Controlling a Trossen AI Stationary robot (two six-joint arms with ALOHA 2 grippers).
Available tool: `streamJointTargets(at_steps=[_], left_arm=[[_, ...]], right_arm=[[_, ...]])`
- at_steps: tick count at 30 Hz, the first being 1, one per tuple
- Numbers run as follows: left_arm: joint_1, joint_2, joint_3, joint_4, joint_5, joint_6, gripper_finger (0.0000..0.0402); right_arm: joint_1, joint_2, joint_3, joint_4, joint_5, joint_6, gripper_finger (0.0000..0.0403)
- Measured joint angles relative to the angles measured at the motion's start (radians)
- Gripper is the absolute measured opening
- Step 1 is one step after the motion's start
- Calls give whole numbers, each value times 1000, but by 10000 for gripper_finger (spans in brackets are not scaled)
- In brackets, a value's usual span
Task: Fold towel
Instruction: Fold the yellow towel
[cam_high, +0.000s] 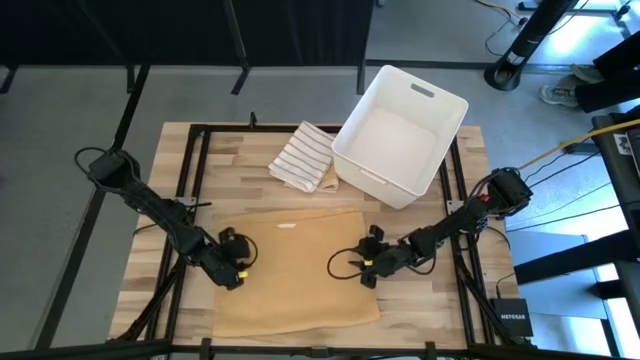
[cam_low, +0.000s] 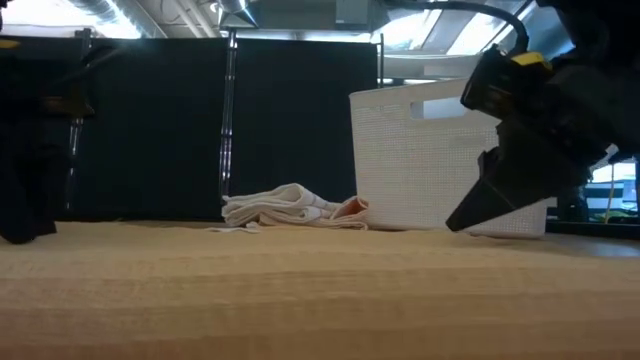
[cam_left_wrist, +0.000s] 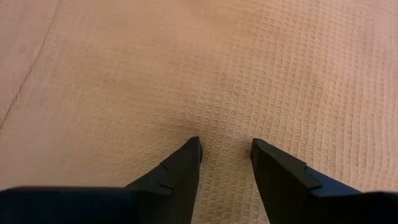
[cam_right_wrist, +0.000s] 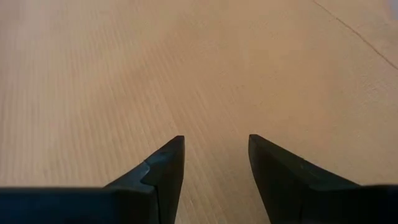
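Towel lies flat on my wooden table, tan waffle weave. Left gripper sits at its left edge, right gripper at its right edge, both parted with nothing pinched. Behind it are a folded striped cloth and a white plastic bin, well clear of both arms.
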Motion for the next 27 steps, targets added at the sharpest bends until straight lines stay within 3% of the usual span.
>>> streamJointTargets(at_steps=[7, 13, 21, 24, 27], left_arm=[[1, 0, -3, 154, -8, 150, 140], [3, -50, 107, 250, -23, 342, 140], [-46, -29, 128, 828, 18, 788, 142], [-33, -30, 129, 921, 23, 829, 156], [-10, -30, 155, 905, 20, 856, 182]], right_arm=[[0, 0, 0, 111, 0, -49, 182], [8, -18, 66, 197, -10, -200, 182], [43, -19, 243, 196, -25, -348, 182], [39, -19, 291, 194, -23, -347, 182], [19, -19, 344, 193, 41, -359, 182]])
